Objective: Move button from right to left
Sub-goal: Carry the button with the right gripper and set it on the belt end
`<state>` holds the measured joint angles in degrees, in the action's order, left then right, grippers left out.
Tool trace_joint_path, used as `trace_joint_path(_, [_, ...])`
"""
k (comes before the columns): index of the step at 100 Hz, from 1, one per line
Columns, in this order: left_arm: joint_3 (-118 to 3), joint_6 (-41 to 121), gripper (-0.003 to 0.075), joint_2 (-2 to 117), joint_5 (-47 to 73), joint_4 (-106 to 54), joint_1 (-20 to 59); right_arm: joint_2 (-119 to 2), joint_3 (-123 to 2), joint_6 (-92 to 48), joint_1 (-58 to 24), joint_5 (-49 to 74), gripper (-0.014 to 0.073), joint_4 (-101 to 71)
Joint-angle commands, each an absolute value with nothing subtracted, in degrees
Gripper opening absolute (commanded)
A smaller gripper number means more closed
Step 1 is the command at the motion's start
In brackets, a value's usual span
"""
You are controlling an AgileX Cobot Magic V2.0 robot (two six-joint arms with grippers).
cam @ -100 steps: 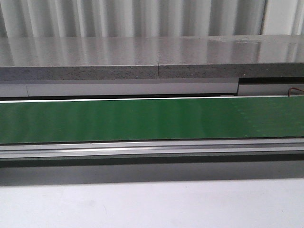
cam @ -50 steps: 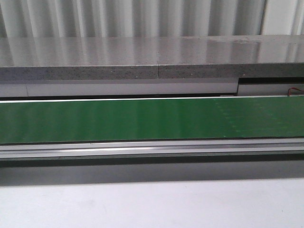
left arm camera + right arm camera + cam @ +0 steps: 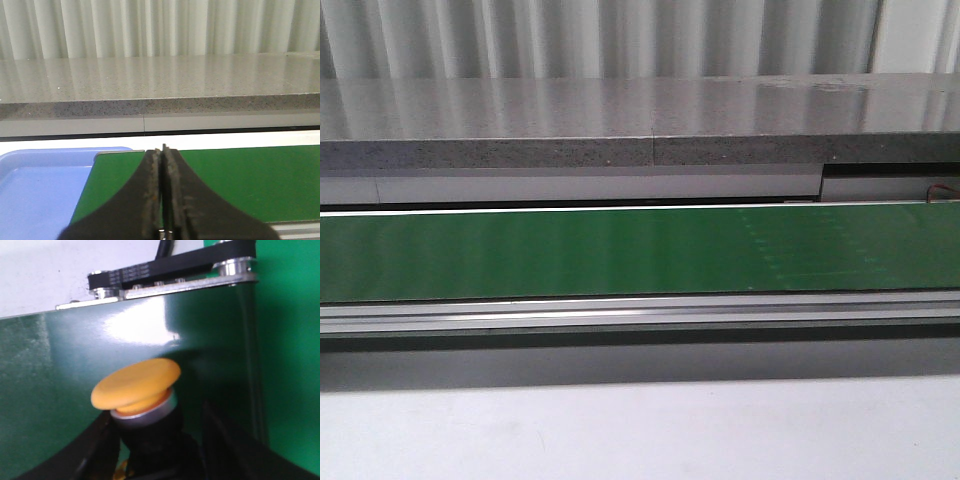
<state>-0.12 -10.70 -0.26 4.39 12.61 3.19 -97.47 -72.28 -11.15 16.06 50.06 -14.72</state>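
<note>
The button (image 3: 136, 380) shows only in the right wrist view: an orange-yellow mushroom cap over a silver ring and a black collar, on the green belt (image 3: 60, 365). My right gripper (image 3: 157, 412) is closed on the button, with one finger on each side of the collar. A thin gap shows beside each finger, and the button's lower body is hidden between them. My left gripper (image 3: 162, 148) is shut and empty, above the green belt's (image 3: 250, 180) end next to a blue tray (image 3: 40, 190). The front view shows the belt (image 3: 620, 250) but neither gripper nor the button.
A grey stone ledge (image 3: 620, 120) runs behind the belt, with a corrugated wall above it. An aluminium rail (image 3: 620, 312) edges the belt's near side, and a white table surface (image 3: 620, 430) lies in front. The belt's end roller and black drive belt (image 3: 170, 270) sit beyond the button.
In the front view, faint dotted marks on the belt's right part have spread leftward. No arm or button has come into that view.
</note>
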Motion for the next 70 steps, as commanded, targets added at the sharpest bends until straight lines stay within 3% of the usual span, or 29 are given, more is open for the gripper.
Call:
trace_joint_path(1, [1.26,-11.29,-0.0020,-2.21,0.00,12.15,3.67,-95.82,-73.45,-10.89,16.08,49.21,0.0319,-16.60])
trace_joint_path(40, [1.26,-11.29,-0.0020,-2.21,0.00,12.15,3.67,-96.01,-73.45,-11.31,16.08,49.58,0.0546,-16.61])
trace_joint_path(70, [1.26,-11.29,-0.0020,-2.21,0.00,12.15,3.67,-87.03,-73.38,-15.99,11.35,45.75,0.0563,-18.09])
